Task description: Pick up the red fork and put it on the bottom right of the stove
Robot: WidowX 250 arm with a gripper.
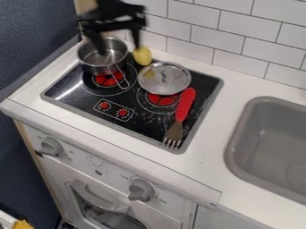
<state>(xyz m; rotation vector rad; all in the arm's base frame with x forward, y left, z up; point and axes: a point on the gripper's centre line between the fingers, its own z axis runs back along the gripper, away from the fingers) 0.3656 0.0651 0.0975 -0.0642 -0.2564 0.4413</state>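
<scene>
You have the hand point(119, 49) high at the top of the view, over the back left of the stove point(78, 110), its fingers spread wide apart and holding nothing. One finger shows above the metal pot point(95, 62), the other right by the yellow thing point(142, 56) at the stove's back edge. Your red fork point(184, 104) lies on the stove's right side, handle toward the back and tines close to the front right corner, just inside the rim. The lid point(163, 78) sits close beside the handle's upper left. Between fork and painted knobs point(122, 112) you have a stretch of black glass; to the right, a strip of white tabletop point(218, 127) separates the stove from the sink point(242, 134).
</scene>
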